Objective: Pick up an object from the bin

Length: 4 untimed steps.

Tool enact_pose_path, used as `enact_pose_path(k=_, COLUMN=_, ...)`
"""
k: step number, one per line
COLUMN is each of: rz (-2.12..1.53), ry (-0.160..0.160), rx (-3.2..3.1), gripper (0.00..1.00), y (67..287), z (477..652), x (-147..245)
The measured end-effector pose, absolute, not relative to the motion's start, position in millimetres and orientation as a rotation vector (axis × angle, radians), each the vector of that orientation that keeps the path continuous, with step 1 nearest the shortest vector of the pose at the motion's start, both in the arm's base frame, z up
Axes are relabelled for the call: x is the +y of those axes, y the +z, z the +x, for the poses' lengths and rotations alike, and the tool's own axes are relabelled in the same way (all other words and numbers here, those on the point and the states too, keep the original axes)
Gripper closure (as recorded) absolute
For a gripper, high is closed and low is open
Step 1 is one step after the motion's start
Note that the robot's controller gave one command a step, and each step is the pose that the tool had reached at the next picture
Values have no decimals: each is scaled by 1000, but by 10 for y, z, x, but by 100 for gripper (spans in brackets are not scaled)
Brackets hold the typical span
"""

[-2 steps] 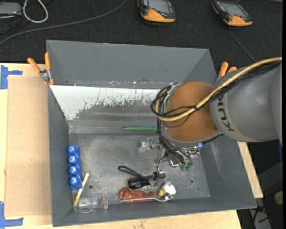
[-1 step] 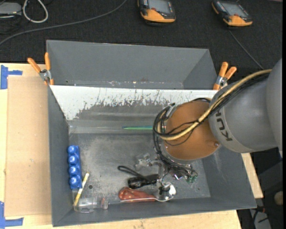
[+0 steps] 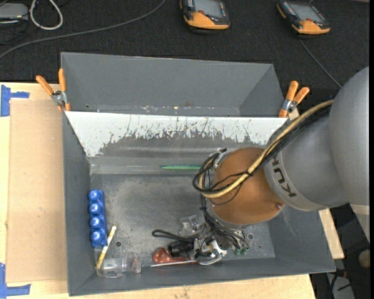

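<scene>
**A:** The grey bin has walls sloping inward, which probably explains why the loose things gather on the floor. The arm reaches in and its orange cover hangs directly above the gripper.

**B:** And what is the gripper doing?

**A:** It is low, down in a small heap. Whether it is apart or closed cannot be told, since the cover and clutter hide that. It seems to touch a black tangle at its tip, but nothing can be seen held.

**B:** So where is the likely pick?

**A:** Right at the gripper. A reddish-brown piece lies just beside it, toward the view's left. Well apart on that same side are a blue knobbed piece, a clear plastic piece and a pale stick.
</scene>
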<state>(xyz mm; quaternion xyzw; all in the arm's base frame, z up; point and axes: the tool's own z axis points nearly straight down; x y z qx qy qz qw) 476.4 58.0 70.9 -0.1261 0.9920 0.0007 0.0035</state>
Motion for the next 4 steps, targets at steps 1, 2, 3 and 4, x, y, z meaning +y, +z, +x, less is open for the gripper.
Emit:
enact_pose_path(k=1, rz=-394, ry=3, rx=3110, gripper=100, y=709, z=4764, x=580)
enact_pose_path(k=2, rz=-395, ry=3, rx=3117, gripper=100, y=811, z=4743, x=580)
enact_pose_path(k=3, rz=-395, ry=3, rx=3122, gripper=100, y=1079, z=4729, x=583)
enact_pose_path(k=4, rz=-395, ry=3, rx=3119, gripper=100, y=1333, z=4736, x=591)
